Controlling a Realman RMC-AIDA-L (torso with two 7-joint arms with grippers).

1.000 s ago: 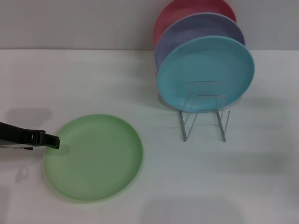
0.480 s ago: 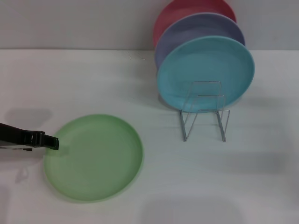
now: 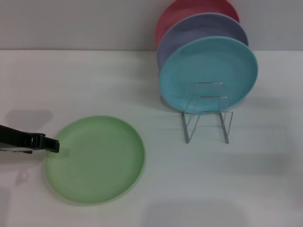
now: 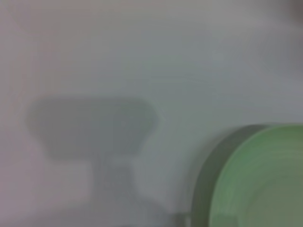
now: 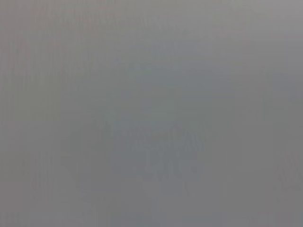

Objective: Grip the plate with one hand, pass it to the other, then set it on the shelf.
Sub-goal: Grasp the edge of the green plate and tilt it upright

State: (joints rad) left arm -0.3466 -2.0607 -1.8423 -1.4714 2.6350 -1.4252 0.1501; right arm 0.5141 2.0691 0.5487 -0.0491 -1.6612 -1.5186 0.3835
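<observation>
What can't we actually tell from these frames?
- Left gripper: head view shows its tip at the green plate's left rim; open, shut or gripping can't be told. The left wrist view shows only the rim and a shadow.
- Right gripper: outside the head view; the right wrist view is featureless grey.
- Pink plate: largely hidden behind the lavender plate and turquoise plate.

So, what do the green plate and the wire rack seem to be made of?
The plate looks like matte plastic, maybe melamine: flat even green, no glare. The rack looks like bare polished metal wire: thin, silver, with bright glints.
</observation>
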